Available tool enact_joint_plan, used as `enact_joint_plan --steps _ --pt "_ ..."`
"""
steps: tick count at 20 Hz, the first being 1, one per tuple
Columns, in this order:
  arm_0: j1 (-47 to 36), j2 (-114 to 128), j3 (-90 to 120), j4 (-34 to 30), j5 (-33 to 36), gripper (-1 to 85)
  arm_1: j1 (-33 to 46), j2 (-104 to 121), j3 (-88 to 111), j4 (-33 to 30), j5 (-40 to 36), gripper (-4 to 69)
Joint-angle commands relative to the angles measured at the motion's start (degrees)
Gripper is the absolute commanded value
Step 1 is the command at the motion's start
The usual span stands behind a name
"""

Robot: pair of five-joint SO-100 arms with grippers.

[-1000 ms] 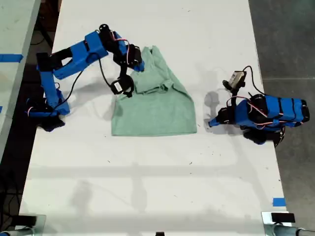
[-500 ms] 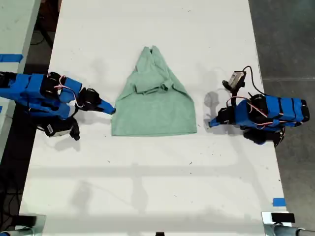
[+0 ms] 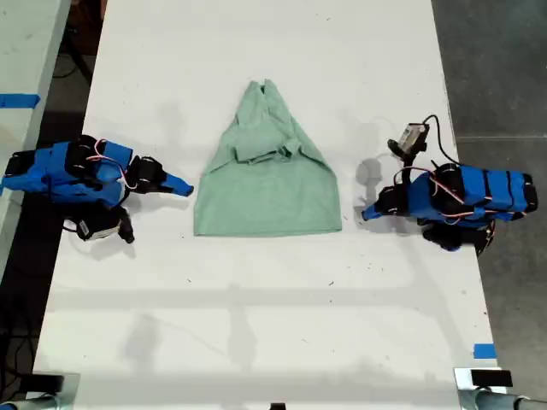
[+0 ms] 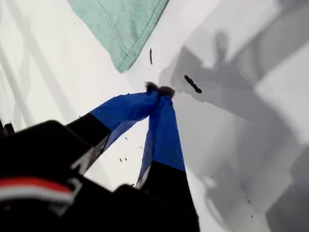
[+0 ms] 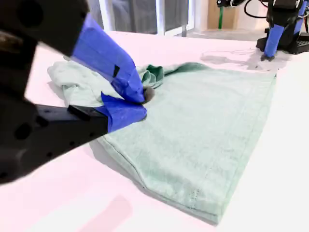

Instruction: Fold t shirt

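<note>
Both grippers closed, off cloth | t shirt (image 3: 269, 184) edges clear

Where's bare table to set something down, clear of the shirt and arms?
The table is bare across the whole stretch below the shirt in the exterior view, and above its peak. It is tight between the shirt and my first gripper, and my second gripper.

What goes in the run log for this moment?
pale mint-green cloth t shirt: partly folded, flat on white table | my first gripper: shut, empty, off cloth | my second gripper: shut, empty, beside shirt edge
</note>
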Motion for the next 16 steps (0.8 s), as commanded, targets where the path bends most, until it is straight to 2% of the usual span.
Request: enact_joint_plan --steps 1,13,16 --pt "-0.97 0.44 0.62 0.26 -1.05 0.0 0.00 0.62 2.11 0.09 -1.05 -1.5" --pt "-0.97 0.44 0.62 0.79 -1.67 0.0 -1.05 0.62 1.23 0.62 -1.49 -1.5" --pt "-1.05 0.44 0.62 0.88 -1.93 0.0 -1.58 0.62 1.49 0.88 0.70 -1.5"
